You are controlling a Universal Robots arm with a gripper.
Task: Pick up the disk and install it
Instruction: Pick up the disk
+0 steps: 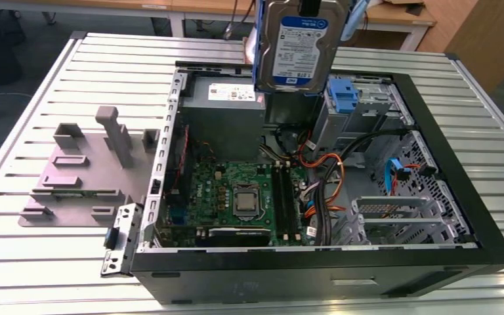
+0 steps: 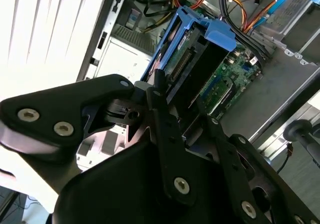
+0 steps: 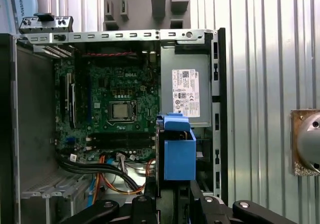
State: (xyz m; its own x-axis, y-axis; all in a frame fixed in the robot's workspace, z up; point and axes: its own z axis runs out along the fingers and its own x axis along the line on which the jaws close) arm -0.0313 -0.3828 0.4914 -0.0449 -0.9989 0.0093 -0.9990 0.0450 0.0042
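Slatted table [image 1: 103,65] carries the open PC case [image 1: 462,256], lying flat. Gripper [image 2: 185,100] points down into it, fingers clamped on the disk [image 1: 294,46] by its blue carrier. The disk hangs upright in mid-air over the case's power supply [image 1: 226,115] end, near the blue bracket [image 1: 342,95]. Disk label is blue-and-white and faces the exterior view. The supply has a white sticker.

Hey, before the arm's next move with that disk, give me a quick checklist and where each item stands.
1. Hold: end effector clamps the disk between its fingers, ok.
2. Clearance: disk hangs above the computer case, ok.
3. Access: case side open, motherboard exposed, ok.
4. Path: cables loop beside the drive cage, not ok.
5. Room inside the drive cage: cannot tell.
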